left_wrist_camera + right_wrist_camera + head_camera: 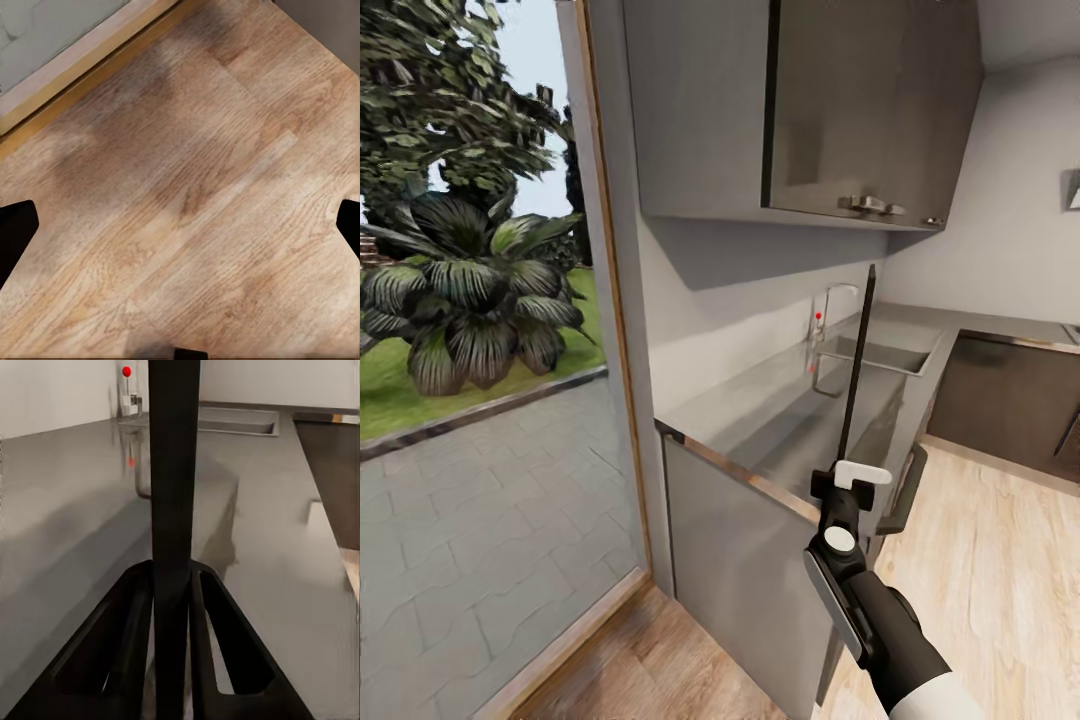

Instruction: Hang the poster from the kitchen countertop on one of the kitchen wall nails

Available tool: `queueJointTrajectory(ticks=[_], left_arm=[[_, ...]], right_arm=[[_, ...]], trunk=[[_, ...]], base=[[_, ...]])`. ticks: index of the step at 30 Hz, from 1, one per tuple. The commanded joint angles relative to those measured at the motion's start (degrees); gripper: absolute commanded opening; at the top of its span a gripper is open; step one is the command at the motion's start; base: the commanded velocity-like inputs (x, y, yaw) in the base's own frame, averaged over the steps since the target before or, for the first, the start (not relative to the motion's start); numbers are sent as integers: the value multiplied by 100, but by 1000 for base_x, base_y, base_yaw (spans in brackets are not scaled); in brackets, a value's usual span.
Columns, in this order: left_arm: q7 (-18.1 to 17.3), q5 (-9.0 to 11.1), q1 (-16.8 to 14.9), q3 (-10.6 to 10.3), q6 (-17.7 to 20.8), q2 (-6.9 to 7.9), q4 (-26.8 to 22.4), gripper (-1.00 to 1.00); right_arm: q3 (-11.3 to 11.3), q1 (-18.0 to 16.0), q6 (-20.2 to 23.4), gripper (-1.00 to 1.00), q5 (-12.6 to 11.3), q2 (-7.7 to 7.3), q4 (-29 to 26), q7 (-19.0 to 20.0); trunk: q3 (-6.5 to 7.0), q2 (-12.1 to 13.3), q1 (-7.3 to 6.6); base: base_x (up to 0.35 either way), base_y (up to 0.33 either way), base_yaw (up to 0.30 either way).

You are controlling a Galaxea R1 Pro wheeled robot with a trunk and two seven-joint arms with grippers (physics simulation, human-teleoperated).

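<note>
Lower right of the head view: poster [856, 365] is held edge-on, upright, by right tool [848, 470] above worktop [760, 420]; left tool's state cannot be told.

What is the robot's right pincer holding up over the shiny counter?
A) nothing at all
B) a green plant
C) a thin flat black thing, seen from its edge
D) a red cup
C. The right pincer is shut on the poster, which stands upright and edge-on as a thin dark strip above the kitchen countertop; in the right wrist view the same dark strip sits squeezed between the two fingers.
</note>
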Motion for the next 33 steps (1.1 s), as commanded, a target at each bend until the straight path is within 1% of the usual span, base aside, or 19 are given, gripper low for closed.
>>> queueJointTrajectory(ticks=[1, 7, 14, 16, 17, 21, 27, 28, 30, 33], left_arm=[[-8, 0, 3, 5, 0, 1, -6, 100], [-8, 0, 3, 5, 1, 1, -4, 100], [-8, 0, 2, 5, 3, 1, -3, 100], [-8, 0, 3, 6, 4, 1, -3, 100], [-8, 0, 2, 6, 5, 1, -3, 100], [-8, 0, 1, 6, 5, 1, -3, 100], [-8, 0, 1, 13, 5, 1, -3, 100], [-8, 0, 1, 24, 4, 1, -3, 100], [-17, 0, 2, 143, -1, 1, -3, 100], [-23, 0, 3, 211, -3, 1, -5, 100]], right_arm=[[14, -6, 34, -100, -20, 0, -9, -35], [15, -6, 28, -100, -20, 0, -66, -45], [15, -2, 99, -100, -20, -2, -482, -74], [15, 4, 192, -100, -20, -6, -632, -77], [15, 7, 312, -100, -20, -7, -697, -78], [15, 11, 562, -100, -18, -9, -843, -79], [15, 12, 642, -100, -16, -9, -911, -79], [15, 12, 641, -100, -15, -9, -913, -79], [15, 12, 635, -100, -12, -9, -922, -79], [15, 13, 625, -100, -11, -9, -928, -79]], trunk=[[-5, -4, -1], [-5, -4, -1], [-5, -4, -1], [-5, -4, -1], [-5, -4, -1], [-5, -4, -1], [-5, -4, -1], [-5, -4, -1], [-5, -4, -1], [-5, -4, -1]], base=[[-68, 0, 0], [-24, 0, 0], [-3, 0, 0], [0, 0, 0], [0, 0, 0], [0, 0, 0], [0, 0, 0], [0, 0, 0], [-37, 0, 0], [-177, 0, 0]])
